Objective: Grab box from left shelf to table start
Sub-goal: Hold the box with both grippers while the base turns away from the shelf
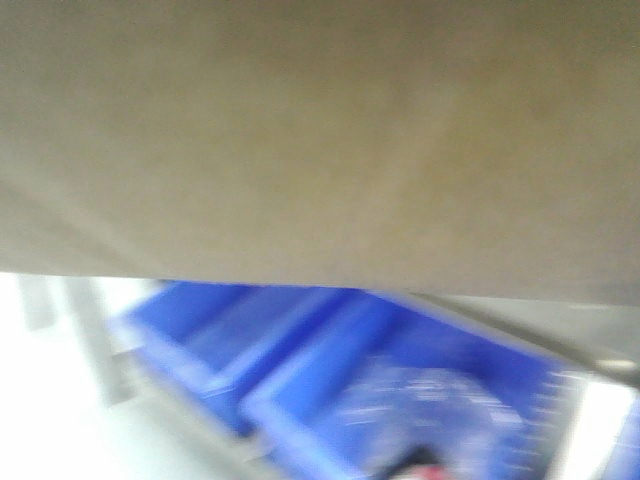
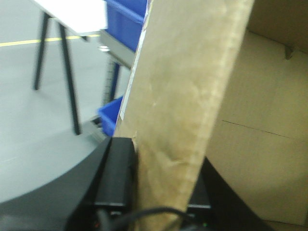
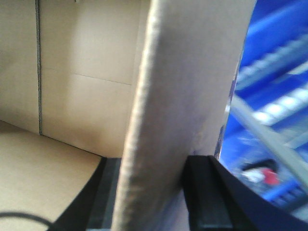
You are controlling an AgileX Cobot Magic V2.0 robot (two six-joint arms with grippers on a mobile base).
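The brown cardboard box (image 1: 320, 140) fills the upper half of the blurred front view, held up close to the camera. My left gripper (image 2: 159, 192) is shut on one upright wall of the box (image 2: 187, 96), with a black finger on each side of it. The box's open inside shows to the right of that wall. On the opposite side, my right gripper (image 3: 154, 192) is shut on another wall of the box (image 3: 187, 86). The shelf's metal ledge (image 2: 118, 53) shows behind the box. The white table (image 2: 77, 14) on black legs stands at the top left.
Blue plastic bins (image 1: 330, 380) sit below and behind the box on the shelf rails (image 3: 269, 137). More of the blue bins (image 2: 126, 12) show in the left wrist view. Grey floor with a yellow line (image 2: 29, 42) lies under the table.
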